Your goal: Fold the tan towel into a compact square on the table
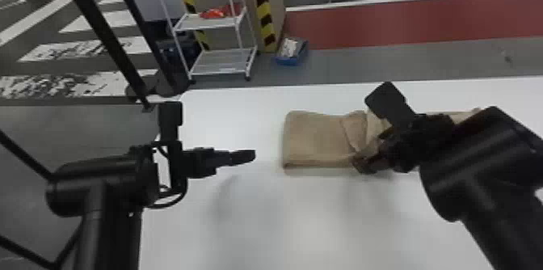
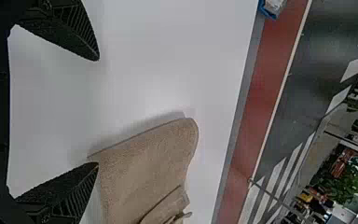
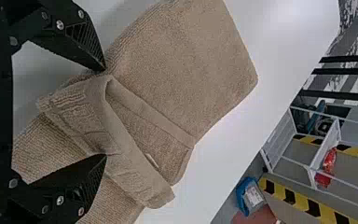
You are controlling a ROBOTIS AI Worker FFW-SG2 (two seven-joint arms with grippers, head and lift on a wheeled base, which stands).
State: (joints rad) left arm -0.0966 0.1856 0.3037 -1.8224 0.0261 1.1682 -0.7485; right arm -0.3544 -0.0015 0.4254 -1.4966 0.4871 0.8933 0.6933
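- Nearest, the counter [image 1: 307,224] runs out of the head view's bottom edge, its near edge cut off; its left edge passes partly behind the left arm.
- The left arm comes in from the bottom edge, its gripper [image 1: 246,156] pointing right, over the counter; bare white surface lies between it and the towel. Its fingers [image 2: 81,39] are spread.
- The right arm comes in from the lower right, its gripper [image 1: 368,151] angled left over the towel's bunched part. Its fingers [image 3: 86,42] stand apart, with loose folds between them; whether either tip touches cloth I cannot tell.
- The tan towel [image 1: 313,138] lies across the counter, toward its far side. Its left end is flat and folded, with a fairly straight edge; a rumpled flap turns up beside the right gripper, and much of the right part is hidden behind that gripper and arm.
- Past the towel, a strip of white surface reaches the counter's far edge.
- Beyond stand a white wire cart [image 1: 220,57] with something red on its upper shelf, and a blue box [image 1: 289,62] on the floor, its contents hard to make out.
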